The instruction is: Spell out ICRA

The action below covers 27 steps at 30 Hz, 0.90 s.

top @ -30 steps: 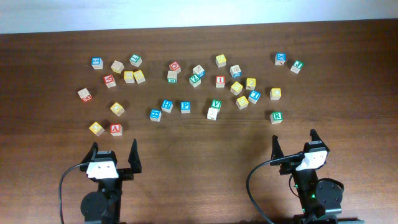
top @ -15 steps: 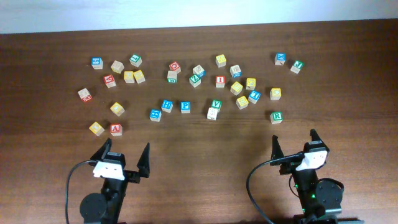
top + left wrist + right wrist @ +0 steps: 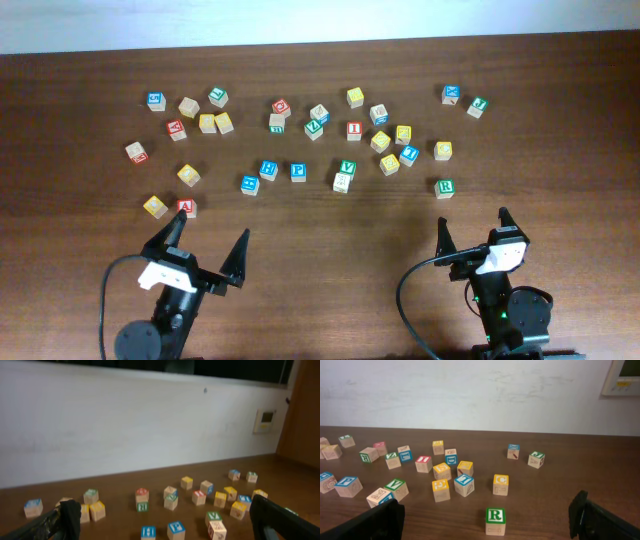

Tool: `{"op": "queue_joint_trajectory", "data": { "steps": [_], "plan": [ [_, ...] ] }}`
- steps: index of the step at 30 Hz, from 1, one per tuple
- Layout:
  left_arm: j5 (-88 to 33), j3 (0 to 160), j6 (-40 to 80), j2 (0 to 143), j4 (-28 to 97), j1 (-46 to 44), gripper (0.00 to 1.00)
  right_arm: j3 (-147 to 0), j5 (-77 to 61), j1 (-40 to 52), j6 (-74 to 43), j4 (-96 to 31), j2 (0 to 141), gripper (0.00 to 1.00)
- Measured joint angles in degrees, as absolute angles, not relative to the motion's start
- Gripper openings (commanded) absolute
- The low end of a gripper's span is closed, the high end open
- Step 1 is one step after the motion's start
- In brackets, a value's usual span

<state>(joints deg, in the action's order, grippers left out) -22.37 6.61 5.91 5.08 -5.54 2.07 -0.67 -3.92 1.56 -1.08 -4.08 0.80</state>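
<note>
Overhead: both end effectors are spread wide, gripping nothing. The left end effector [image 3: 210,232] hovers just short of the A cube [image 3: 186,207]. The right end effector [image 3: 472,222] faces the R cube [image 3: 444,187], with the C cube [image 3: 443,150] beyond it and the I cube [image 3: 354,129] mid-counter.

dark wooden table [image 3: 320,235], pale scuffed wall [image 3: 470,395] behind, small wall panel [image 3: 263,420]

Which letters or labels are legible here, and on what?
"R": green-framed R cube
"C": yellow-framed C cube
"I": red-framed I cube
"A": red-framed A cube
"P": blue-framed P cube
"V": green V cube
Too small or blurred: the other cubes, the wall panel.
</note>
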Motion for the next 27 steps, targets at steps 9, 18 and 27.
{"op": "queue_joint_trajectory", "data": {
  "steps": [9, 18, 27],
  "plan": [
    [-22.46, 15.70, 4.40, 20.05, -3.88, 2.07, 0.99, -0.67, -3.92, 1.56, -1.08, -4.08, 0.80, 0.98],
    [-22.04, 16.97, 4.08, 20.75, -3.03, 2.07, 0.99, -0.67, -3.95, 1.56, -1.10, -4.08, 0.80, 0.98],
    [-20.25, 17.06, 4.10, 20.75, -2.59, 2.07, 0.99, -0.67, -3.92, 1.56, -1.10, -4.08, 0.80, 0.98]
  ]
}}
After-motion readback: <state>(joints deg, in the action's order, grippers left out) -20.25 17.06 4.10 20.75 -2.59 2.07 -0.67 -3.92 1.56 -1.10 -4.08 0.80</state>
